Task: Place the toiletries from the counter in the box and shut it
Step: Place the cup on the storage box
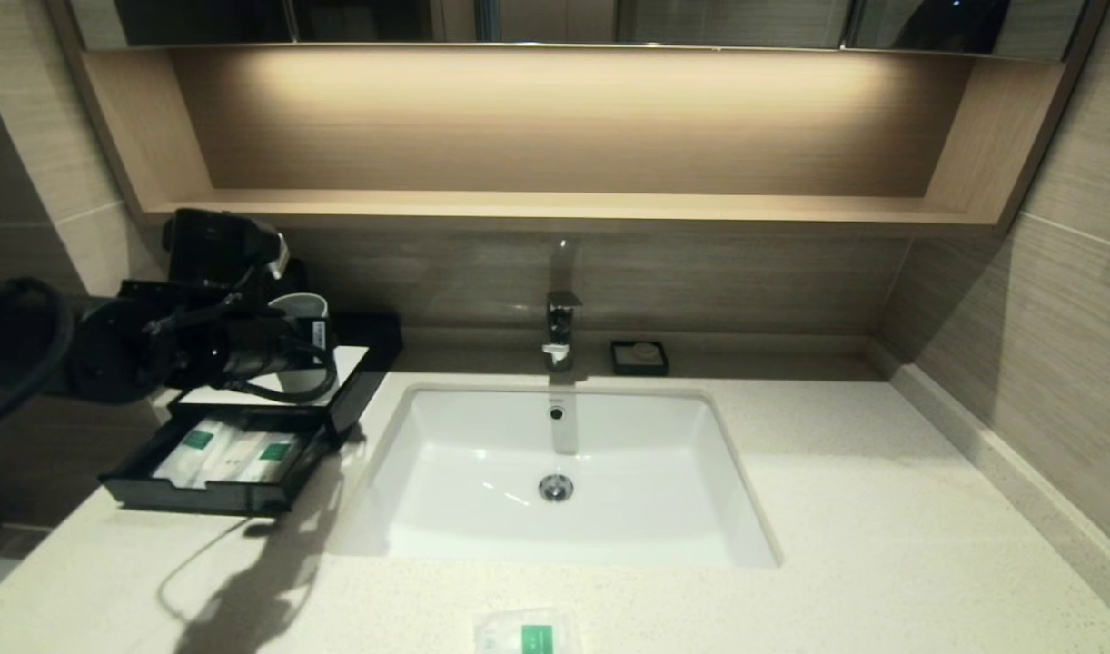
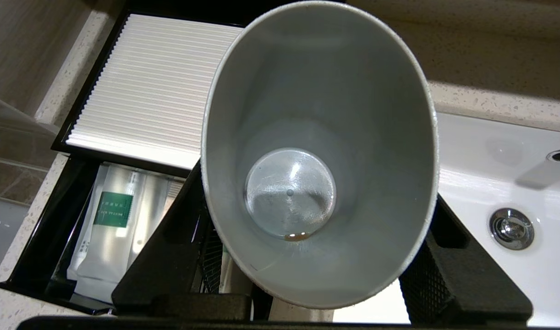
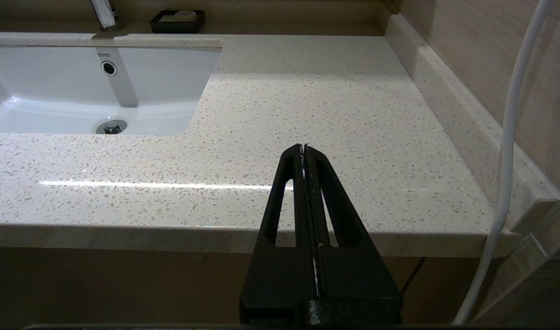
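Head view, starting far left: left gripper (image 2: 314, 275) clamped on a grey cup (image 1: 298, 313), just over the white top of the box (image 1: 355, 363). Cannot tell whether touching that top or not. Below it, drawer (image 1: 201, 498) pulled out, with two long packets (image 1: 232, 454) lying inside.

Further right, one white sink (image 1: 482, 509) set in the counter (image 1: 882, 509). One small square packet (image 1: 528, 636) alone at the counter's front edge, well apart from the box. Then one tap (image 1: 561, 327) and one soap dish (image 1: 639, 358).

Three toiletries in all: two in, one out. Probably mid-job, with the cup in the way. Next: put the cup down somewhere safe, fetch the last packet, drop it in the drawer, push the drawer shut.

Right wrist view: right gripper (image 3: 304, 149) pressed together, holding nothing, parked low by the counter's front edge.
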Controlling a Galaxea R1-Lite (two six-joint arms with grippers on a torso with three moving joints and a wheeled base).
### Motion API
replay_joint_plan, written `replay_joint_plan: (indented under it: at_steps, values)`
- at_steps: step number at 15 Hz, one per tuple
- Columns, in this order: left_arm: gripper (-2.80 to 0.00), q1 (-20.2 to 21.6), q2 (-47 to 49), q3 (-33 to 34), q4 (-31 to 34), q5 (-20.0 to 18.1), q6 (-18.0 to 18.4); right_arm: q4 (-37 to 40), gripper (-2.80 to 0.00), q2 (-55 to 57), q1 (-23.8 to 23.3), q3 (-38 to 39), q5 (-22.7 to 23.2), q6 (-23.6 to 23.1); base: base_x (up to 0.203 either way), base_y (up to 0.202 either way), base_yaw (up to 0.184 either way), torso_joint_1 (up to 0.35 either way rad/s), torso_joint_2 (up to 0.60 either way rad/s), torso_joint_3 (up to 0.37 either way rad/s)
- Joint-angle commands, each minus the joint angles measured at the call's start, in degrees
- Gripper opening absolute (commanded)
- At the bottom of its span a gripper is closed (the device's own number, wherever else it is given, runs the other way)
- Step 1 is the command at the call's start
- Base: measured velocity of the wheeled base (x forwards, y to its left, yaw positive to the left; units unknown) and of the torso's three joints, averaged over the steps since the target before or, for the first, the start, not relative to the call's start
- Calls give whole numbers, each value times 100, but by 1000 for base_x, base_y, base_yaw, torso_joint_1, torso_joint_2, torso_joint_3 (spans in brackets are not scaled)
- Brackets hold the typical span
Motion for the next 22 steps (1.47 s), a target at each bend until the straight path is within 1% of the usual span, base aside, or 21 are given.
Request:
replay_joint_plan:
  at_steps: [1,6,10,13,17,19,22]
  values:
    - [-280,31,261,-133,-10,9,-19,-1,-280,5,1,9,7,-2,0,0,0,0,0,0]
    - [-280,64,529,-590,5,-34,-159,-1,-280,-2,1,9,2,-2,0,0,0,0,0,0]
    - [-280,156,619,-798,3,-376,-159,-1,-280,5,1,9,8,-2,0,0,0,0,0,0]
    - [-280,385,811,-1113,33,-679,-150,-1,-280,5,1,9,8,-2,0,0,0,0,0,0]
    - [-280,634,1085,-1429,42,-854,-67,-1,-280,-1,1,9,8,-2,0,0,0,0,0,0]
    - [-280,655,1206,-1461,27,-926,-7,-1,-280,-4,1,9,6,-2,0,0,0,0,0,0]
    - [-280,655,1404,-1676,25,-940,-1,-1,-280,5,1,9,-1,-2,0,0,0,0,0,0]
